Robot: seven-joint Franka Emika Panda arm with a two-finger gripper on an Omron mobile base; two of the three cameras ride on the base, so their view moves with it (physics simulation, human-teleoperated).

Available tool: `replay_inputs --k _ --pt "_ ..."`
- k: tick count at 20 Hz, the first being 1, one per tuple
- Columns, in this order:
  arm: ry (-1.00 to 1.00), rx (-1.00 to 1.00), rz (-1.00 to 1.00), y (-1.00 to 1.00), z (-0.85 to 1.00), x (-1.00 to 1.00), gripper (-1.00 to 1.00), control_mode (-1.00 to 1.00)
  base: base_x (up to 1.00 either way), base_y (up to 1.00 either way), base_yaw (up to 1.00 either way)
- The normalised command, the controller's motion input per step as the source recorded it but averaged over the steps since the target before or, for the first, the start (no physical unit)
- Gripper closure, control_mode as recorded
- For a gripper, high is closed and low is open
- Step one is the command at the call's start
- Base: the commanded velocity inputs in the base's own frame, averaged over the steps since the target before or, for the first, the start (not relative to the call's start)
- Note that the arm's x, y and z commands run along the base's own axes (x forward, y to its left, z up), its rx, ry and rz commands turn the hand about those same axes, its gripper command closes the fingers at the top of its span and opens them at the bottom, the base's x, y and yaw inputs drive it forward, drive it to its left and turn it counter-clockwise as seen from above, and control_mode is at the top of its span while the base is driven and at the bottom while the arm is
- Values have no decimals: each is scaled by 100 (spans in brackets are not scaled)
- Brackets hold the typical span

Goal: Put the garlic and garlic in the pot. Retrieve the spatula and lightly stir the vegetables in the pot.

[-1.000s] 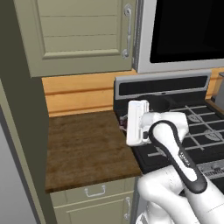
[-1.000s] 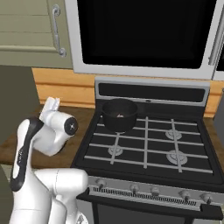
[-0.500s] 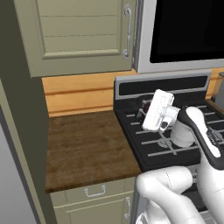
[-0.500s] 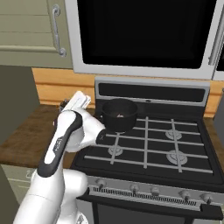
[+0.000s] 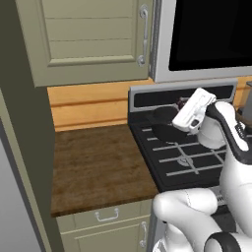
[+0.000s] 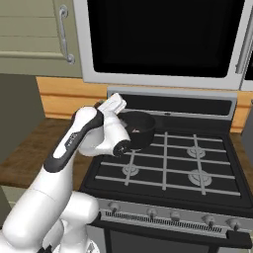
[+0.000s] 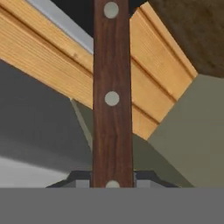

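Since the earlier frames, the white arm has swung from the brown wooden counter [image 5: 98,167] rightward over the black gas stove [image 6: 168,168]. At centre of the right base view sits the dark round pot [image 6: 138,129]. The gripper [image 7: 112,186] is clamped on the spatula's riveted brown wooden handle [image 7: 112,96], running up mid-frame. It looks light, stiff and smooth, so a firm handle grip suits stirring.

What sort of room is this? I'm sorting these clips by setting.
A home kitchen, rendered rather than real. A black gas stove carries a dark pot on a back burner, a microwave hangs above it, and a wooden counter sits beside it under pale green cabinets.
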Motion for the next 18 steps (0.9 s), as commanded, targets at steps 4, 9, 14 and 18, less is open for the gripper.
replay_inputs --k 4,9,14,18 --pt "6 19 -10 -84 0 17 100 -100 0 0 0" --pt "2 40 0 -72 7 37 100 -100 0 0 0" --pt "4 34 0 -43 0 46 100 -100 0 0 0" --pt "3 24 0 -17 0 51 100 -100 0 0 0"
